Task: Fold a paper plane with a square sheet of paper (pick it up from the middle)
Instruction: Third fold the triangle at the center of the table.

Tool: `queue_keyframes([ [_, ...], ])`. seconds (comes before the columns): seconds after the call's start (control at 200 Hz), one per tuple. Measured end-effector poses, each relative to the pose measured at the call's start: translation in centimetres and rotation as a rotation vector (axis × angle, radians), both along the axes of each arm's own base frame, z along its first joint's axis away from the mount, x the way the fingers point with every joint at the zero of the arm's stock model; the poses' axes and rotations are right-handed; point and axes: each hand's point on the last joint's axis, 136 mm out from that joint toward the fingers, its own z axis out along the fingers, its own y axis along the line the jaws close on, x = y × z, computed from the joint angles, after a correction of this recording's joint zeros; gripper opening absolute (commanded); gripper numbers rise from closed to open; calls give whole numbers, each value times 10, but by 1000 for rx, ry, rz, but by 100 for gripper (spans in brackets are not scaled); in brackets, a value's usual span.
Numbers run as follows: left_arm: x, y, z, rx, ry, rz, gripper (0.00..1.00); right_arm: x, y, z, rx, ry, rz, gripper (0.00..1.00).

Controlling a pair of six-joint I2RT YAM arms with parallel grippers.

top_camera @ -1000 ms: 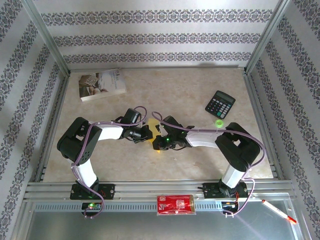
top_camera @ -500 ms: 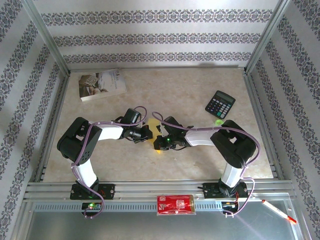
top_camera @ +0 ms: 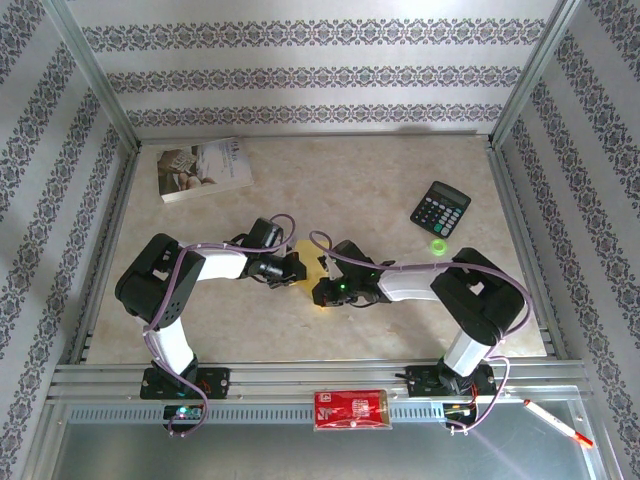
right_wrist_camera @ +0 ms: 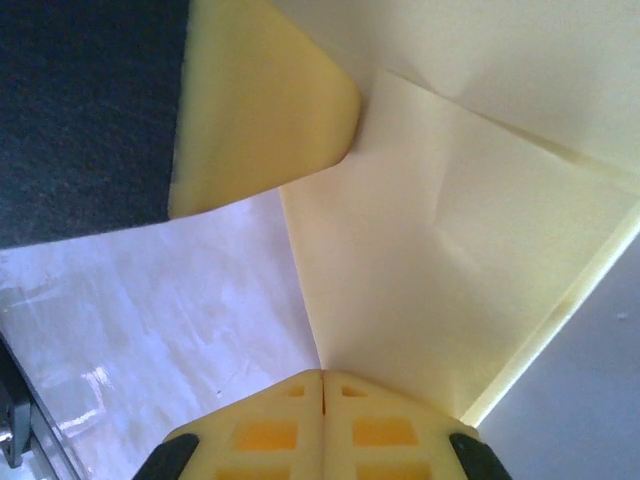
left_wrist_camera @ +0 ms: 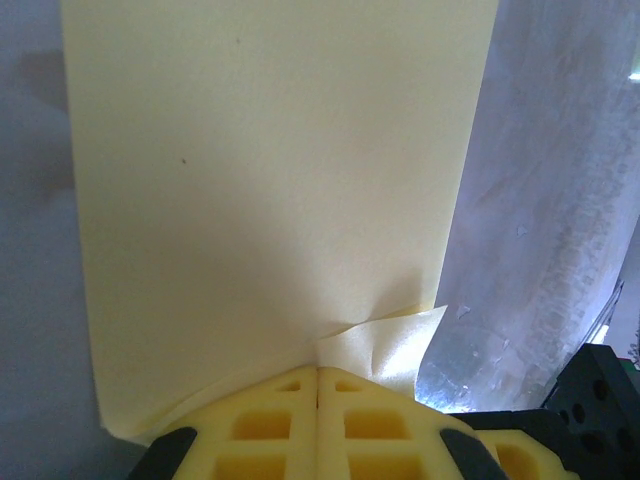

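Observation:
The square sheet of paper (top_camera: 309, 259) is folded into a smaller yellow shape, held just above the table's middle between my two grippers. My left gripper (top_camera: 296, 268) comes in from the left. In the left wrist view its jaws (left_wrist_camera: 318, 370) are pressed together on a crumpled corner of the sheet (left_wrist_camera: 270, 180). My right gripper (top_camera: 321, 290) comes in from the right. Its jaws (right_wrist_camera: 322, 375) are shut on the point of a folded flap of the sheet (right_wrist_camera: 450, 230), which shows a diagonal crease. A left fingertip (right_wrist_camera: 260, 110) touches the paper's top edge there.
A white printed book (top_camera: 205, 168) lies at the back left. A black calculator (top_camera: 441, 208) and a small green object (top_camera: 437, 246) sit at the right. On the near rail lie a red packet (top_camera: 350, 409) and a pen (top_camera: 555, 421).
My right gripper has shifted slightly toward the near right, still pinching the paper. My left gripper has stayed put, still shut.

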Motion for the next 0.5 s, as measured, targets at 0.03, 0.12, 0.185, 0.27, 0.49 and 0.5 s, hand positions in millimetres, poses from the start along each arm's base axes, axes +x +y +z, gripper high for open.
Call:
queue_keyframes([
  [0.03, 0, 0, 0, -1, 2, -1, 0, -1, 0, 0, -2, -2, 0, 2],
  [0.12, -1, -1, 0, -4, 4, -3, 0, -3, -1, 0, -5, -6, 1, 2],
  [0.185, -1, -1, 0, -3, 2, -6, 0, -5, -3, 0, -9, -9, 0, 2],
  [0.27, -1, 0, 0, -2, -2, -10, 0, -9, -5, 0, -11, -11, 2, 2],
  [0.49, -1, 0, -1, 8, -9, -29, 0, -14, -7, 0, -17, -3, -1, 2],
  [0.5, -1, 0, -1, 8, -8, -30, 0, -14, -8, 0, -17, -3, -1, 2],
])
